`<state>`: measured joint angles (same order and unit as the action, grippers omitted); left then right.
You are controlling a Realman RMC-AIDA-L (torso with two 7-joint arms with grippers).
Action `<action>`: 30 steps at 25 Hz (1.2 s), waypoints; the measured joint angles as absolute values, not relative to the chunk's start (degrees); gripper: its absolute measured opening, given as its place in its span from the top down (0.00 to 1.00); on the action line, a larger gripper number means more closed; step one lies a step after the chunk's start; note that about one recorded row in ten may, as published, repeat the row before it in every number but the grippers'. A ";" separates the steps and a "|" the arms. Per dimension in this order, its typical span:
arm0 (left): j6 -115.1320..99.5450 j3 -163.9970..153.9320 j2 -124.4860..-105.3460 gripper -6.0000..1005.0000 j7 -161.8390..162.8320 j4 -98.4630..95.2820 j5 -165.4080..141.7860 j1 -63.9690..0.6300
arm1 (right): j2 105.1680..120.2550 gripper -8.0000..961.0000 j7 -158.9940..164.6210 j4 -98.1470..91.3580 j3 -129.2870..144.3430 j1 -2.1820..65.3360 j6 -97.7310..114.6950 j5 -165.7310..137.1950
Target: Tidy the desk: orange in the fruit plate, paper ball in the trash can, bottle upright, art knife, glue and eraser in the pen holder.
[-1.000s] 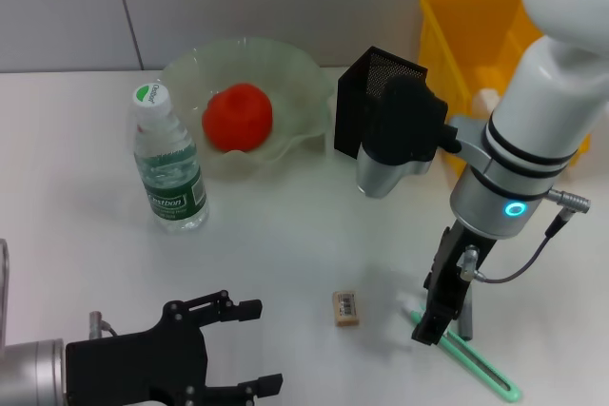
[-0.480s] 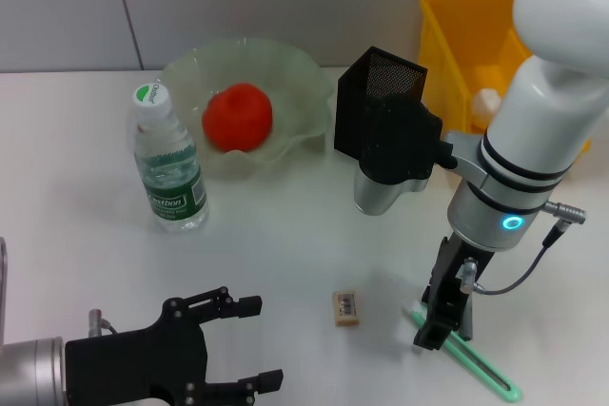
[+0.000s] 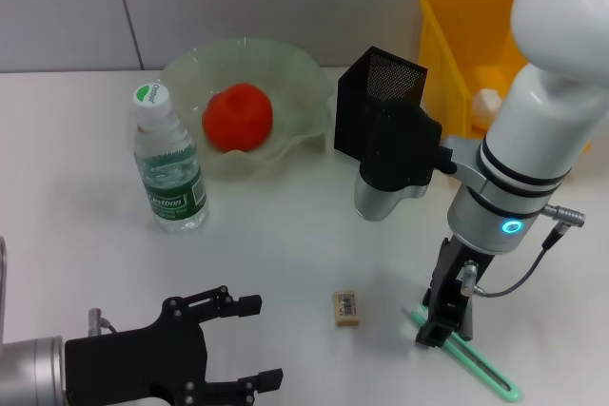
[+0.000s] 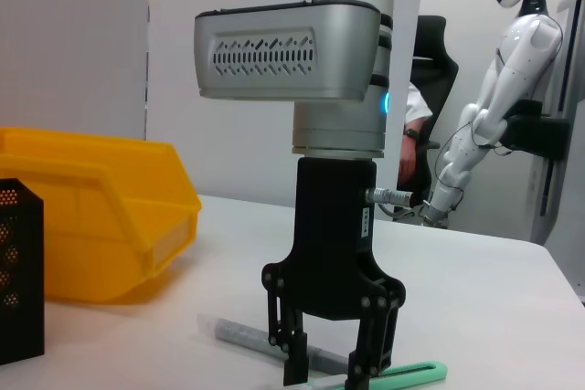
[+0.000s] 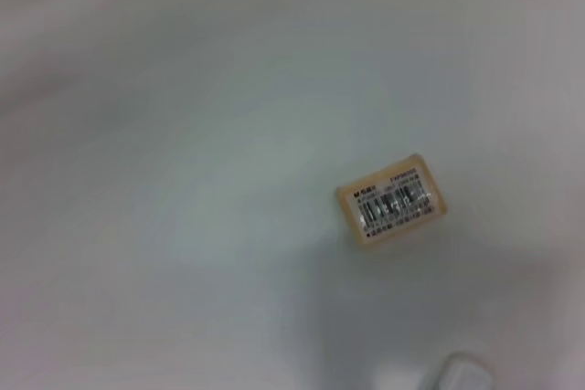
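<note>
My right gripper (image 3: 441, 328) points down at the table's front right, fingers apart, over the far end of the green art knife (image 3: 476, 360). In the left wrist view the right gripper (image 4: 327, 374) straddles a grey glue stick (image 4: 239, 332) and the knife (image 4: 407, 373). The tan eraser (image 3: 346, 308) lies left of it and also shows in the right wrist view (image 5: 393, 201). The orange (image 3: 238, 117) lies in the fruit plate (image 3: 295, 73). The bottle (image 3: 169, 164) stands upright. The black mesh pen holder (image 3: 376, 92) stands behind. My left gripper (image 3: 243, 344) is open and empty at the front left.
A yellow bin (image 3: 457, 35) stands at the back right with a white paper ball (image 3: 487, 100) inside; the bin also shows in the left wrist view (image 4: 91, 216). My right arm's forearm hangs over the space in front of the pen holder.
My right gripper has come down a little, closer onto the art knife. The left arm has not moved.
</note>
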<state>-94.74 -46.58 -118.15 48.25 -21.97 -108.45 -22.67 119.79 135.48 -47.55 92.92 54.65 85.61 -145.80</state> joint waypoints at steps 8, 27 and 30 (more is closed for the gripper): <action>-94.75 -46.58 -118.20 0.18 48.25 -21.76 -108.45 -22.72 | 119.79 0.51 135.29 -47.78 92.99 54.49 85.55 -145.84; -94.41 -46.58 -118.21 0.18 48.25 -21.71 -108.45 -23.22 | 119.85 0.74 135.28 -47.98 93.29 54.49 85.52 -145.71; -94.41 -46.58 -118.21 0.18 48.25 -21.68 -108.45 -23.22 | 119.87 0.76 135.26 -47.99 93.70 54.49 85.52 -145.47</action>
<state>-94.41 -46.58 -118.21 48.25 -21.68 -108.45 -23.22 119.87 135.26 -47.99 93.70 54.49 85.52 -145.47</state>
